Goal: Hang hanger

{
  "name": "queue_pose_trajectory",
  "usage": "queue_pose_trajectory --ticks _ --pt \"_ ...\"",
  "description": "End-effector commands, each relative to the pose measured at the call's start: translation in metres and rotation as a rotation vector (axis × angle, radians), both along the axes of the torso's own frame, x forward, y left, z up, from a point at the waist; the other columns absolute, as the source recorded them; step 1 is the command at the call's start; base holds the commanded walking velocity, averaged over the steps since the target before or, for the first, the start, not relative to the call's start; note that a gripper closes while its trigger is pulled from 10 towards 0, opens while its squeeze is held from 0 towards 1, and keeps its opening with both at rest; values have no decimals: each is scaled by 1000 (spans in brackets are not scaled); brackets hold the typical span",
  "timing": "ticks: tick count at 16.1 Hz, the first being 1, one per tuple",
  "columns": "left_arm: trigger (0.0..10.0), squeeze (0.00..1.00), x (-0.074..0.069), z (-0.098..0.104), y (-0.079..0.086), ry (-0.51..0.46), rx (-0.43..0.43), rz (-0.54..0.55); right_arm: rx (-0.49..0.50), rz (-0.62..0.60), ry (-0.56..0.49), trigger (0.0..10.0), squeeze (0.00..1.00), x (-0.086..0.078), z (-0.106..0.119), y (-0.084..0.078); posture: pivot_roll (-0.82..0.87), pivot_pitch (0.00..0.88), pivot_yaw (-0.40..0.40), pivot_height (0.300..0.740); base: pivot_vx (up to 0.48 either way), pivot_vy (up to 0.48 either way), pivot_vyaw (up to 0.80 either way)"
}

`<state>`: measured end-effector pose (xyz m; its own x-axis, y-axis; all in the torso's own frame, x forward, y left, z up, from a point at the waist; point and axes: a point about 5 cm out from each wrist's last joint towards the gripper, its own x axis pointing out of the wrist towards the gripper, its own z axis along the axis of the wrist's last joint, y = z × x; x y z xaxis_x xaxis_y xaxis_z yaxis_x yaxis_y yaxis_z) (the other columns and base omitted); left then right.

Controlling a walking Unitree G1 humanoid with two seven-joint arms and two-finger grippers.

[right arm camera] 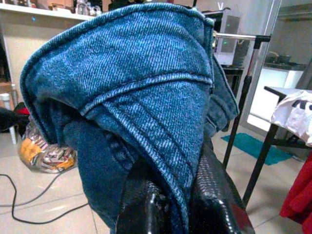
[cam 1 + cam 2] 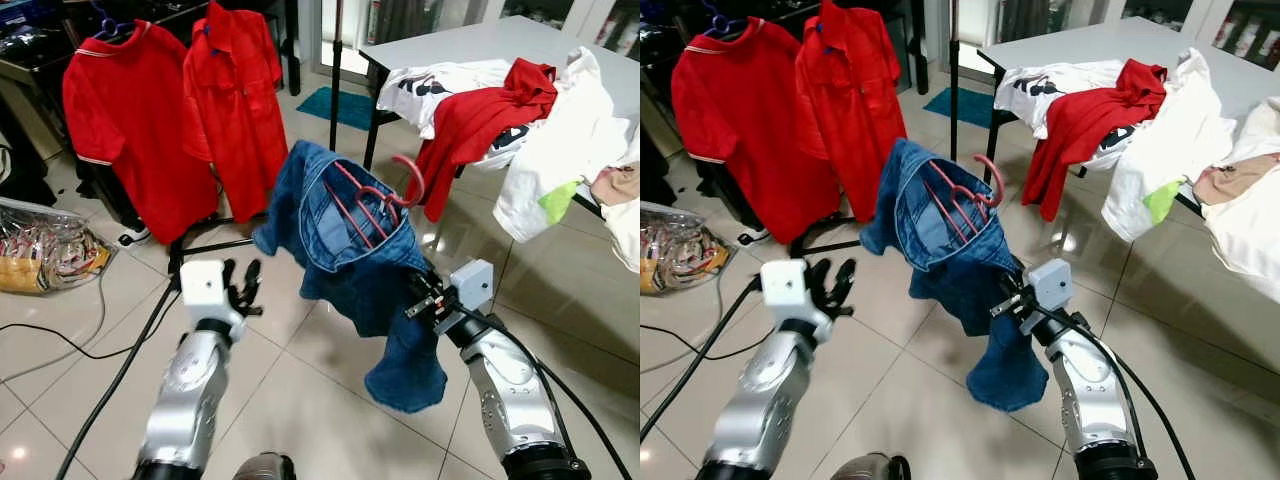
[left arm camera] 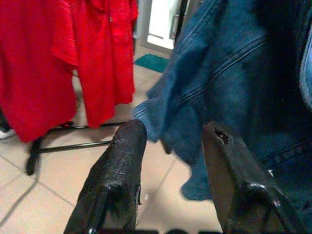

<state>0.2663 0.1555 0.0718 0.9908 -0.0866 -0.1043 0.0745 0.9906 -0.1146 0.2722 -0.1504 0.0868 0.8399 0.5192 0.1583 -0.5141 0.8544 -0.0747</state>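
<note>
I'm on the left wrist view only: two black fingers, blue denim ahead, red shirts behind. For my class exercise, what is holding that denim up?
Observer: The right gripper is shut on the denim garment; the right wrist view shows its fingers pinching a fold of the cloth.
Operator: Is there a hanger in it?
Observer: Yes, a red hanger sits inside the garment's opening, its hook sticking up toward the table.
Operator: And my own gripper?
Observer: The left gripper is open beside the garment, touching nothing.
Operator: Where would it hang?
Observer: Two red shirts hang on a rack beyond, to the robot's left.
</note>
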Motion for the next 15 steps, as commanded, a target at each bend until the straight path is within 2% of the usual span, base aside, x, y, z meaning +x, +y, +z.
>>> queue_pose_trajectory --ticks 1,3,6,10,15 --pt "10000 0 0 7 0 -32 23 0 29 -9 -45 10000 0 5 12 1 68 28 56 740 0 0 0" --pt "10000 0 -1 11 -2 -64 62 -4 37 -6 -49 10000 0 5 14 4 68 28 56 740 0 0 0" --pt "10000 0 -3 14 -7 -92 73 6 44 -4 -57 10000 0 6 17 7 71 20 50 740 0 0 0" --pt "10000 0 -3 18 -5 -133 109 35 43 -3 -68 10000 0 7 19 8 72 18 49 740 0 0 0" --pt "10000 0 -5 21 -11 -163 126 20 85 -42 -163 10000 0 7 43 11 66 21 47 740 0 0 0"
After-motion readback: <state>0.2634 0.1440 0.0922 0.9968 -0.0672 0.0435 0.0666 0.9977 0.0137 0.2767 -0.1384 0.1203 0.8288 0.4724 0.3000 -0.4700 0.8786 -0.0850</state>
